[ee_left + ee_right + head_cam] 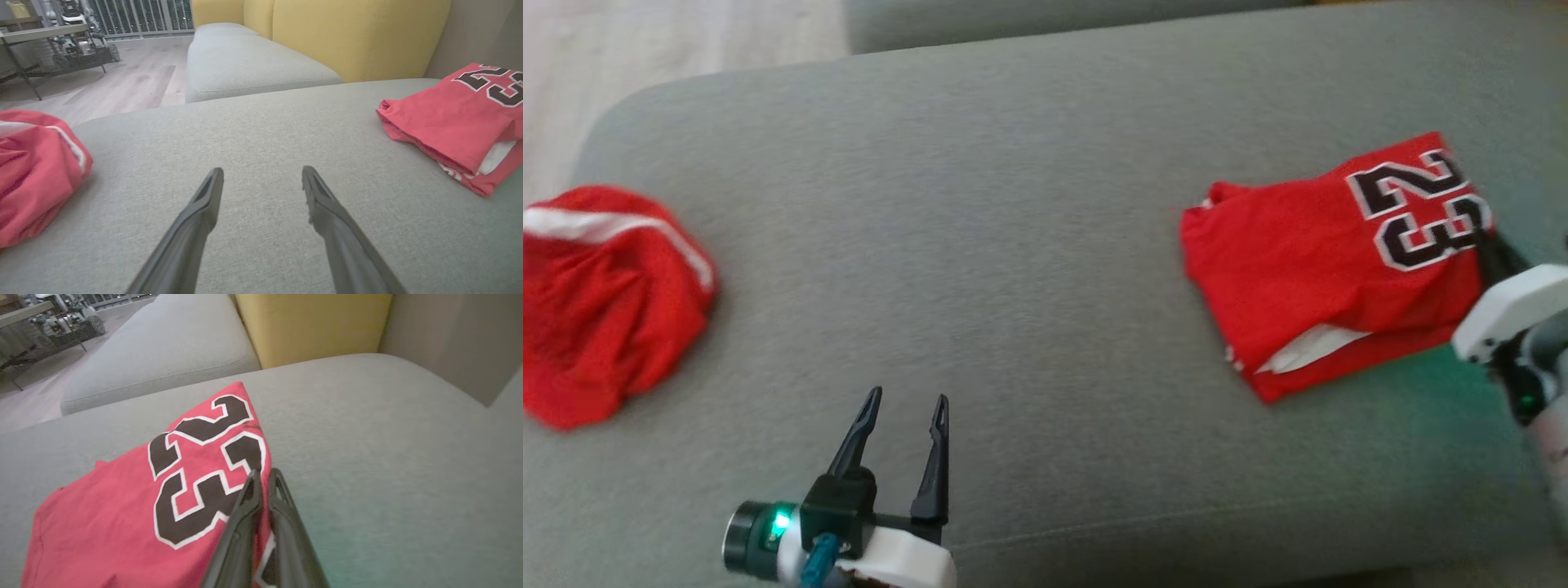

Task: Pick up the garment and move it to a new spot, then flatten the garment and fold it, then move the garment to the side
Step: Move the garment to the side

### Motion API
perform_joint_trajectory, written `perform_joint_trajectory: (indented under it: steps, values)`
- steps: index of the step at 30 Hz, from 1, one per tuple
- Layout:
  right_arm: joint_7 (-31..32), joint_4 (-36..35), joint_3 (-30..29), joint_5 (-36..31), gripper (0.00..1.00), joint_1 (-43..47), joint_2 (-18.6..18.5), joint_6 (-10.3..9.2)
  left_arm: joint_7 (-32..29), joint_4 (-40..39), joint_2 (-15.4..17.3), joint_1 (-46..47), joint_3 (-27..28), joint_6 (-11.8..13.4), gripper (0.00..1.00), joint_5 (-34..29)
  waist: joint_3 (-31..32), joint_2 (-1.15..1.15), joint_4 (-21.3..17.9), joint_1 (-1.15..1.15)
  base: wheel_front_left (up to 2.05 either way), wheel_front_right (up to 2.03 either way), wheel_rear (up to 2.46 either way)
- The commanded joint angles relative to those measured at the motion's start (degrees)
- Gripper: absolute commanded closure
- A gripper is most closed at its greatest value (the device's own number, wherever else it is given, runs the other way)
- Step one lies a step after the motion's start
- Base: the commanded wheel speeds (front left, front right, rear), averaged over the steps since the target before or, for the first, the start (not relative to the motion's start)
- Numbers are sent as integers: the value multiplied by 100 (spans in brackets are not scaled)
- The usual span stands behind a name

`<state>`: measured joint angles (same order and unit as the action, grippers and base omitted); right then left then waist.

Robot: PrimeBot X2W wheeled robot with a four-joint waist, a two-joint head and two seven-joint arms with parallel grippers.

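At the right edge of the folded jersey (1307, 278), my right gripper (264, 475) is clenched, its two dark fingers pressed together with a thin fold of red cloth caught between them. I take this pinch on the edge, rather than the middle, as a hold for drawing the whole bundle aside without opening its folds.

The jersey lies on the right part of the grey cushion (1029, 204). It is a compact rectangle with the black number 23 facing up and a white inner layer showing at its near edge. It looks folded already, so moving it to the side seems to be the step in hand.

My left gripper (908, 397) is spread wide and empty. It sits low over bare cushion near the front middle, well apart from the jersey, probably kept clear of the work.

A crumpled red heap (605, 302) with a white stripe lies at the far left. A yellow backrest (359, 36) rises beyond the cushion.
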<state>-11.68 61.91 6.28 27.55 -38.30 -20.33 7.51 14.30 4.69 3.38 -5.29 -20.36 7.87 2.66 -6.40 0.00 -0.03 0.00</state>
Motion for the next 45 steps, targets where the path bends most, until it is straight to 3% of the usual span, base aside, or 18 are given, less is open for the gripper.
perform_joint_trajectory:
  steps: [1, 11, 17, 18, 19, 20, 27, 30, 36, 42, 45]
  values:
    - [-100, -189, 13, -104, 100, -189, -228, -2, 70, -195, -13, 206, 190, -22, 0, -50, -97, 0, -337, 0, 0, 0, 0]
    - [-278, -174, -1109, -931, 100, -459, -655, -2, 70, -283, 16, 310, 204, -67, 0, -97, -288, 0, -883, 0, 0, 0, 0]
    - [-313, -207, -1861, -1770, 100, -495, -508, -2, 70, -263, 14, 380, 178, -90, 0, -113, -347, 0, -1024, 0, 0, 0, 0]
    - [-316, -227, -2022, -1926, 95, -490, -487, -2, 70, -254, 14, 392, 175, -93, 0, -116, -349, 0, -1030, 0, 0, 0, 0]
    - [-318, -247, -2207, -2065, 34, -483, -453, -2, 70, -243, 13, 404, 171, -100, 0, -117, -345, 0, -1030, 0, 0, 0, 0]
    - [-321, -309, -2384, -2238, 0, -463, -429, -2, 70, -231, 14, 414, 166, -108, 0, -116, -337, 0, -1023, 0, 0, 0, 0]
    - [-329, -1282, -3211, -3481, 0, -103, -2, -2, 70, -184, 14, 365, 160, -115, 0, -95, -188, 0, -894, 0, 0, 0, 0]
    - [-330, -1922, -3328, -3776, 0, 146, 562, -2, 70, -215, 7, 321, 182, -74, 0, -56, -79, 0, -766, 0, 0, 0, 0]
    - [-306, -2887, -2750, -3622, 0, 976, 1490, -2, 70, -264, -14, 207, 255, 9, 0, 106, 153, 0, -374, 0, 0, 0, 0]
    - [-323, -3703, -1822, -2877, 0, 2030, 1727, -2, 70, -303, -30, 115, 340, 64, 0, 261, 387, 0, 136, 0, 0, 0, 0]
    - [-328, -4445, -1476, -2526, 0, 2529, 1741, -2, 70, -349, -35, 67, 405, 113, 0, 310, 492, 0, 336, 0, 0, 0, 0]
